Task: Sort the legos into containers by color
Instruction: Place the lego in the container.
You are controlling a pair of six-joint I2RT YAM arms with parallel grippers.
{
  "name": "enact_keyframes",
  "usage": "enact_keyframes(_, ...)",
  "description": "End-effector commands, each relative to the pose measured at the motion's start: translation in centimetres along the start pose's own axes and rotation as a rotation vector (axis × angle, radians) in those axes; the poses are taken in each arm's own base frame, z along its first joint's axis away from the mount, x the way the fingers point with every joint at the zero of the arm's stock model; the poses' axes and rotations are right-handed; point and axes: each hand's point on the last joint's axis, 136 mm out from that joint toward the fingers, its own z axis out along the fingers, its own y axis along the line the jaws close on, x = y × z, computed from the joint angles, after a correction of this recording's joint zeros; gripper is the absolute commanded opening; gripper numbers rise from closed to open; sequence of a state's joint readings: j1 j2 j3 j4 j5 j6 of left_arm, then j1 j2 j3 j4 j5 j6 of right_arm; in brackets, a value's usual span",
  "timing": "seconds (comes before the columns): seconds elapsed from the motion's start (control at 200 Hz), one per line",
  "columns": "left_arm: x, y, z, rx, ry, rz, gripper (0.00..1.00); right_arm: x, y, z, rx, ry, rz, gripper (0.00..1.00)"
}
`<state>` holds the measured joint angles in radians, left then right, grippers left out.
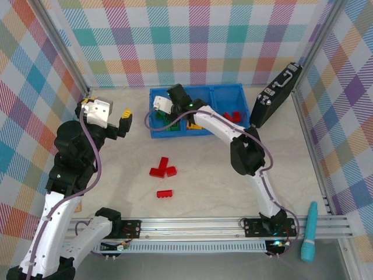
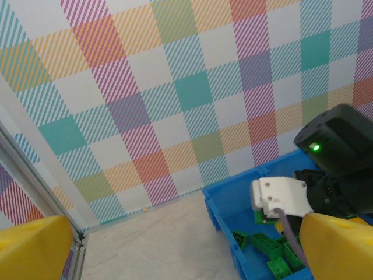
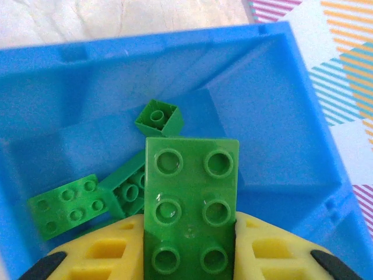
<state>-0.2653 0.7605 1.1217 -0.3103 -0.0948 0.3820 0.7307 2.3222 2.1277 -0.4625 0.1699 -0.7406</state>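
My right gripper [image 3: 189,233] is shut on a green six-stud lego [image 3: 191,192], its yellow fingers [image 3: 99,251] pressed to the brick's two long sides. It hangs over the left compartment of the blue bin [image 3: 280,116], where other green legos [image 3: 67,204] lie loose. From above, the right gripper [image 1: 162,108] sits over that compartment [image 1: 156,129]. Red legos [image 1: 235,115] lie in the right compartment. A cluster of red legos [image 1: 162,168] and a single one [image 1: 165,193] lie on the table. My left gripper [image 1: 123,121] is open and holds nothing, raised left of the bin [image 2: 233,204].
A black hard case [image 1: 277,96] leans against the right wall beside the bin. A teal tool [image 1: 309,233] lies past the rail at the near right. Checked walls close in the table on three sides.
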Motion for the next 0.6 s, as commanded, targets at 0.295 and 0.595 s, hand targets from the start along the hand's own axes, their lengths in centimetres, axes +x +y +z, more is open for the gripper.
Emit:
enact_keyframes(0.295,-1.0,0.4,-0.2,-0.007,-0.027,-0.012,1.00,-0.1,-0.7,1.7,0.027,-0.030,0.009,0.55)
enact_keyframes(0.595,-0.9,0.4,-0.1,-0.005,-0.026,-0.012,1.00,-1.0,4.8,-7.6,-0.165,-0.155,-0.127,0.74)
